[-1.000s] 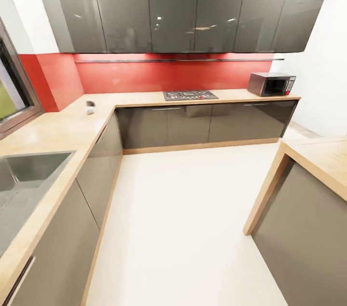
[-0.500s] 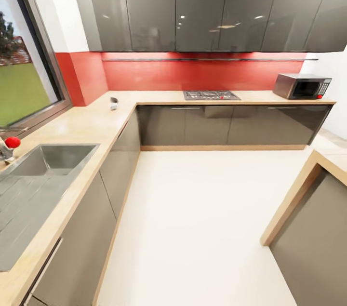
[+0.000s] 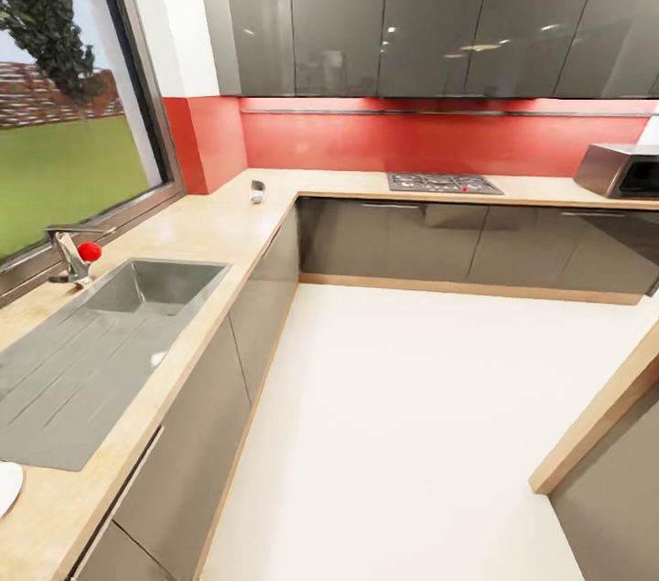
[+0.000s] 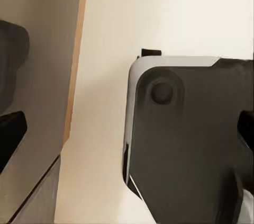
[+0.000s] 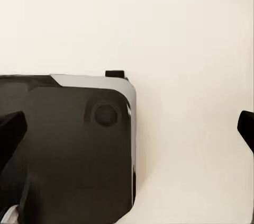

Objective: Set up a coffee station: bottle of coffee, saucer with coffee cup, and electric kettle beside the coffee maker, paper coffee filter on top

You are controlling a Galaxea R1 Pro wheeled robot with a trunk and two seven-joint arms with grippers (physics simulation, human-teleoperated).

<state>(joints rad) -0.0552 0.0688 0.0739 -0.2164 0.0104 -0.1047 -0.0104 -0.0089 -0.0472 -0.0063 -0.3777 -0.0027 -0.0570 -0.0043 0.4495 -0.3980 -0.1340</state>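
The kitchen countertop (image 3: 206,229) is an L-shaped light-wood worktop over grey fronts, with a steel sink (image 3: 146,288) set into its left run. The coffee maker, bottle of coffee, paper coffee filter, coffee cup and electric kettle are out of view. A white rounded edge (image 3: 5,487) pokes in at the lower left on the counter; I cannot tell what it is. In the left wrist view my left gripper (image 4: 127,134) is open over the floor, with nothing between its fingers. My right gripper (image 5: 127,128) is likewise open and empty.
A tap with a red knob (image 3: 88,252) stands behind the sink under the window. A small grey-and-white object (image 3: 257,191) sits at the counter's corner. A hob (image 3: 444,184) and a microwave (image 3: 630,171) are on the far run. The island (image 3: 599,421) juts in at right.
The whole view has swung left: the window and sink have come further in, and the microwave and island have slid to the right edge. Nothing on the counters has moved.
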